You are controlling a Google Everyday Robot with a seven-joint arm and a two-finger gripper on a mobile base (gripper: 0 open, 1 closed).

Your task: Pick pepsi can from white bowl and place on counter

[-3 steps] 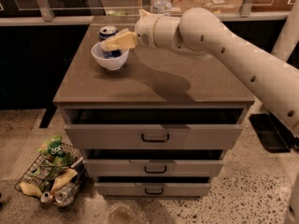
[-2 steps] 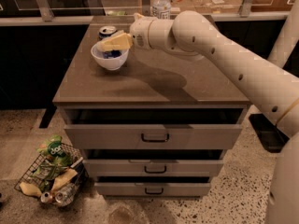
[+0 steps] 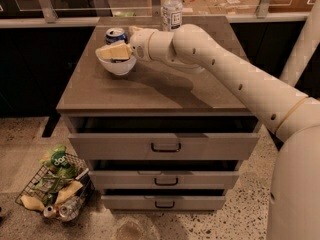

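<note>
The white bowl [image 3: 118, 64] stands at the back left of the counter [image 3: 150, 91]. The pepsi can [image 3: 116, 34], blue with a silver top, shows upright just past the bowl's far rim. I cannot tell whether it stands in the bowl or behind it. My gripper [image 3: 114, 51], cream-coloured, reaches in from the right and lies across the top of the bowl, in front of and just below the can's top. It hides the inside of the bowl.
A clear plastic bottle [image 3: 172, 9] with a white label stands at the counter's back edge, right of the can. Three drawers [image 3: 165, 146] below stand partly pulled out. A wire basket [image 3: 55, 186] of trash sits on the terrazzo floor at the lower left.
My gripper has moved a little to the left and down, further over the bowl. The can and the bowl have stayed in place.
</note>
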